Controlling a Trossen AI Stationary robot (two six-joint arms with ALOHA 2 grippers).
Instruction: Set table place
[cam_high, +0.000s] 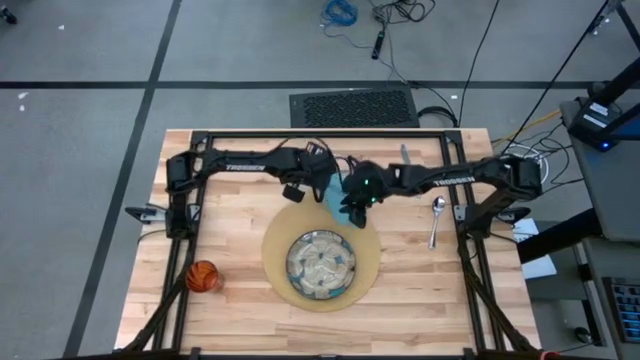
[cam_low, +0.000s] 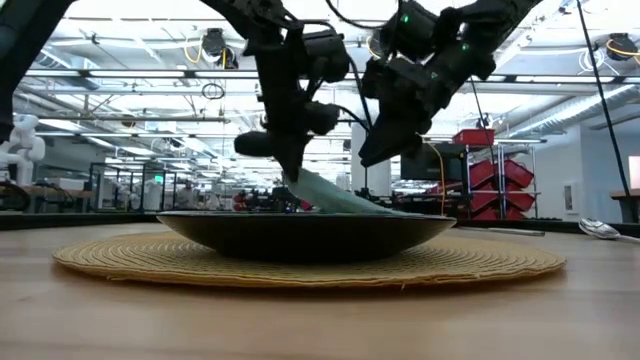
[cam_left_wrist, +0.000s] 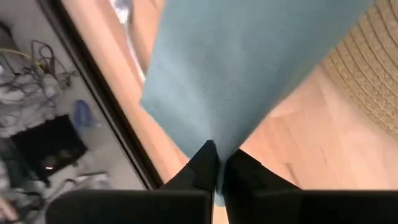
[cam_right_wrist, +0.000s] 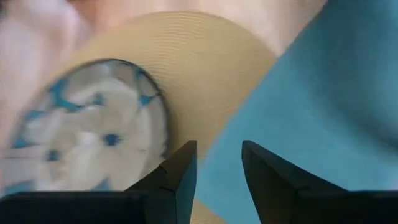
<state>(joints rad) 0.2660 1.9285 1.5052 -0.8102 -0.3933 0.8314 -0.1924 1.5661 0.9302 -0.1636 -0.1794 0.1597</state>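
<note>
Pinching a corner of the light-blue cloth napkin (cam_high: 332, 188) with the left hand (cam_high: 322, 180), fingers closed on the fabric, near the far edge of the round tan woven mat (cam_high: 371, 258). Draping the napkin down from that raised corner toward the mat. Hovering the right hand (cam_high: 352, 207) just beside it, fingers apart and empty. Resting on the mat, centred: the greenish patterned plate (cam_high: 320, 265), holding nothing. Lying on the light wooden plank tabletop (cam_high: 250, 300): the silver spoon (cam_high: 436, 220), long axis running near-to-far; standing at the left, the small orange cup (cam_high: 202, 276).

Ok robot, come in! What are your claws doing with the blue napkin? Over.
Left gripper shut on napkin, lifting one end. Right gripper open above it, by mat. Nothing in the way.
</note>
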